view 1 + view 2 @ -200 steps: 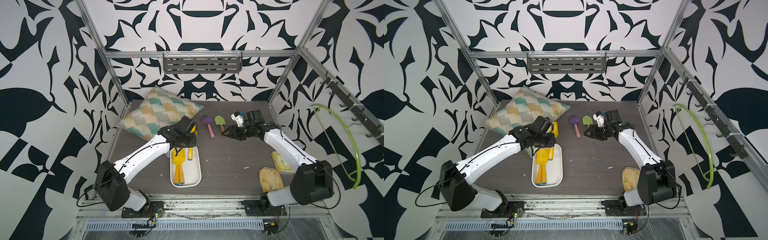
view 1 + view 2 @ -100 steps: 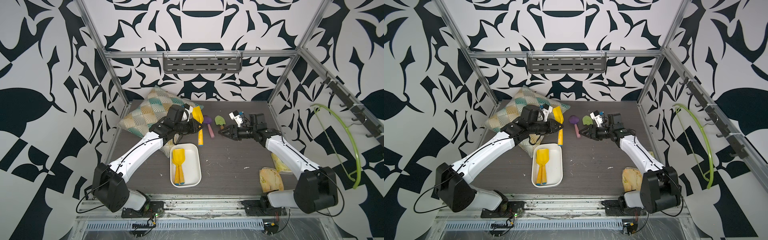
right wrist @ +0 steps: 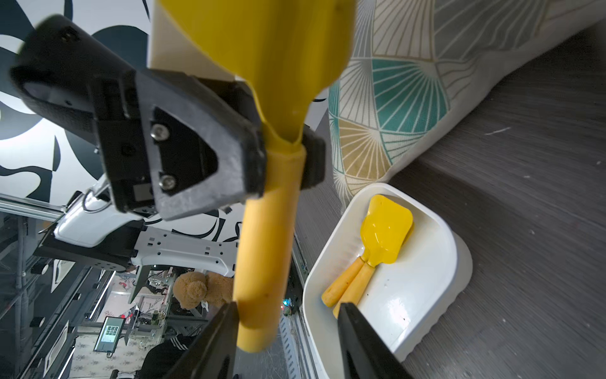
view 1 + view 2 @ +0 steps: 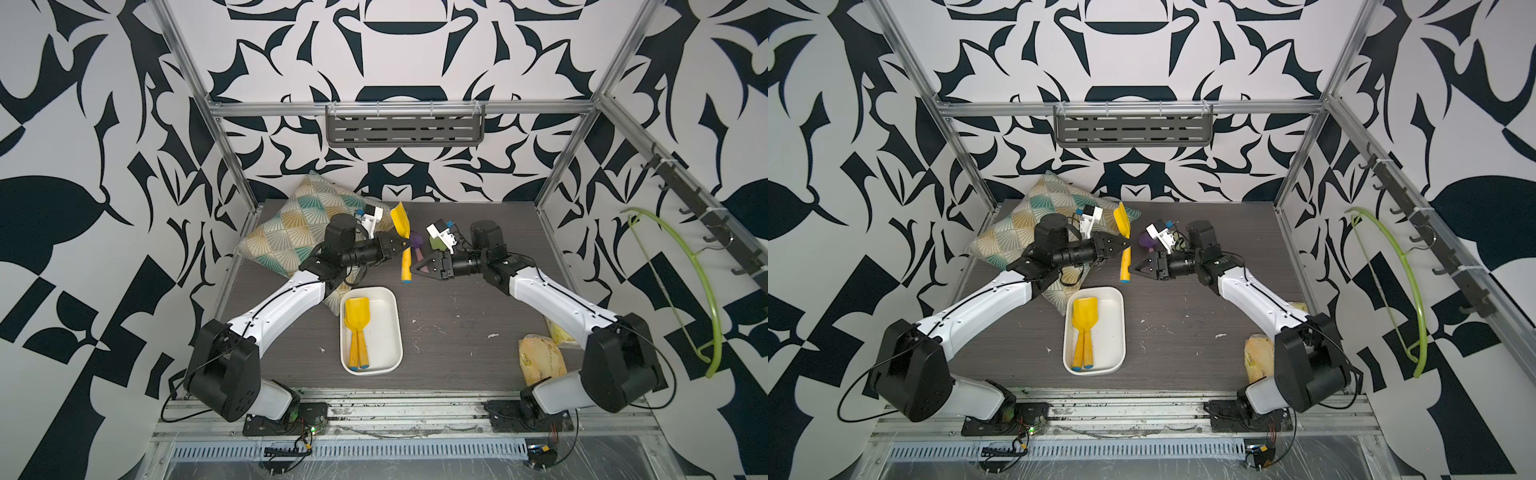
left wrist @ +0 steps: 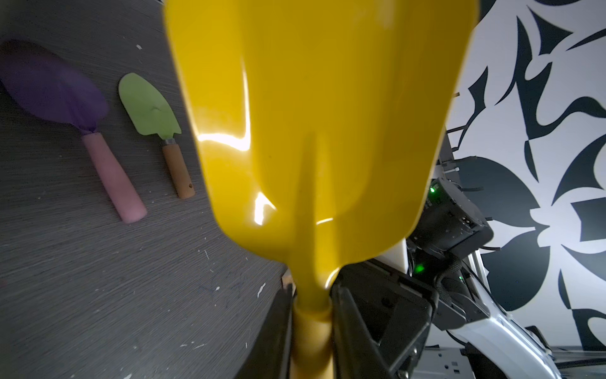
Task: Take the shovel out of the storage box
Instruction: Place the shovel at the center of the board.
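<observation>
— Shovel whereabouts?
— Aloft beyond storage box, neck clamped by left gripper; two more shovels lie inside.
— Right gripper?
— Parted, flanking its handle. Only left wrist shows purple trowel, green trowel whole.

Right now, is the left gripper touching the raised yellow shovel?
Touching. The right wrist view shows the left gripper clamped on both sides of the raised yellow shovel, just below its blade.

Five shovels, one storage box
</observation>
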Controlling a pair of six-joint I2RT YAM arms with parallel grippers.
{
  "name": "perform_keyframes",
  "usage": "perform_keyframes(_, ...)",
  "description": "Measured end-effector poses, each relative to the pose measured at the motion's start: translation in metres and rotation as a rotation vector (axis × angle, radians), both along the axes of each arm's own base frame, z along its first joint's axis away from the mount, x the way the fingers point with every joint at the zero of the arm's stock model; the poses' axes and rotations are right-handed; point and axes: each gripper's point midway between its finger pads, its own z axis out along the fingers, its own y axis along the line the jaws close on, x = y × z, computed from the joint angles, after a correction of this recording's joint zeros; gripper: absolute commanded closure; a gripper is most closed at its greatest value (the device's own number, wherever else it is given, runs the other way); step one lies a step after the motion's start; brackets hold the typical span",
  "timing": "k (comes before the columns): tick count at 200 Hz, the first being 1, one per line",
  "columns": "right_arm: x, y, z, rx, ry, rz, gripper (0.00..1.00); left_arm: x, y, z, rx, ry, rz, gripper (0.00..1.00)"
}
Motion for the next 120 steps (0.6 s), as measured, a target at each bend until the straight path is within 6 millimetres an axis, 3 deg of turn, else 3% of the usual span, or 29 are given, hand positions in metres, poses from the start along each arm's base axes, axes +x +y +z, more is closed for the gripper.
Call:
perform_keyframes(43,0.007,0.011,0.006,0.028,-0.006,0.015,0.47,-0.003,-0.003,0.005,-0.04,-0.001,-0.011,1.0)
perform_keyframes(67,0.008,0.013,0.006,0.032,0.003,0.016,0.54,-0.003,-0.003,0.002,-0.042,0.007,-0.01,1.0)
perform_keyframes(95,0.007,0.015,0.008,0.036,0.008,0.022,0.7,-0.004,-0.003,-0.002,-0.044,0.015,-0.009,1.0)
perform_keyframes(120,0.008,0.014,0.008,0.03,0.04,0.015,0.93,-0.005,-0.004,0.001,-0.048,-0.012,-0.019,1.0)
